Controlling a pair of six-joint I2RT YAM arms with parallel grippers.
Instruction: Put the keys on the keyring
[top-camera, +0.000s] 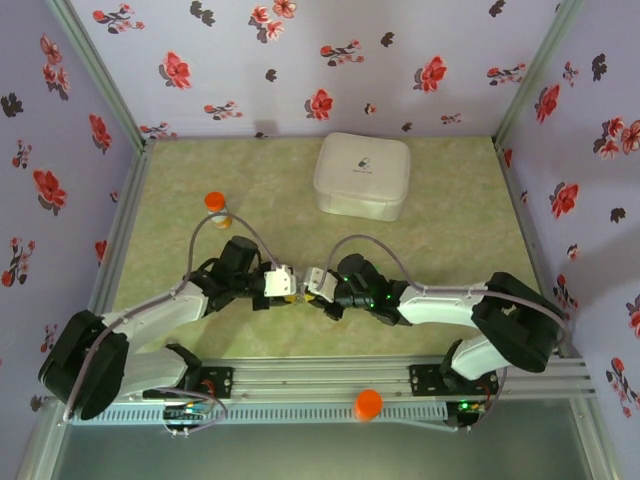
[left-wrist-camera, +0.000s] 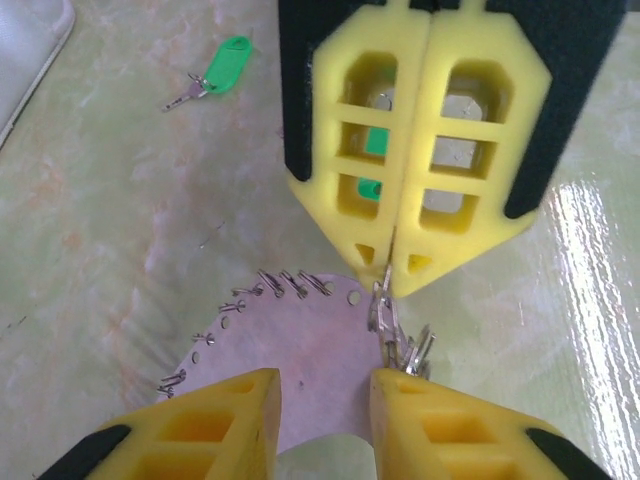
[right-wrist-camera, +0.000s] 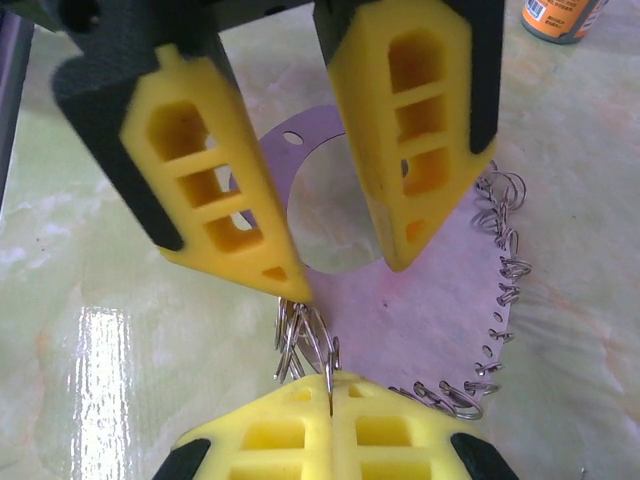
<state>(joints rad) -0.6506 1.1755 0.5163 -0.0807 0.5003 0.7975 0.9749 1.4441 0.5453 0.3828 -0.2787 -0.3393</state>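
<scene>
Left gripper (left-wrist-camera: 322, 388): released; its 2 yellow fingers stand apart with the keyring's band between them, and 1 fingertip (right-wrist-camera: 287, 288) touches the bunched wire loops.
Right gripper (right-wrist-camera: 330, 388): clenched; the fingers are pressed flat together with 1 thin wire loop of the keyring pinched in the seam. It meets the left gripper tip to tip.
Keyring (left-wrist-camera: 310, 345): a flat, pale mauve ring held up off the table (top-camera: 450, 200). Small wire loops are strung along its outer edge, with a bunch of them right at the right gripper's tip.
Loose key (left-wrist-camera: 215, 78): green head and short metal shaft, flat on the table at 11 o'clock from the keyring, well apart from it.
Second key (left-wrist-camera: 375, 142): a green patch seen through the lattice of the right gripper's fingers, at 12 o'clock from the keyring; I cannot tell more.
White box (top-camera: 362, 175): at 12 o'clock from the grippers, near the back wall.
Orange-capped bottle (top-camera: 216, 205): upright, at 10 o'clock from the grippers.
</scene>
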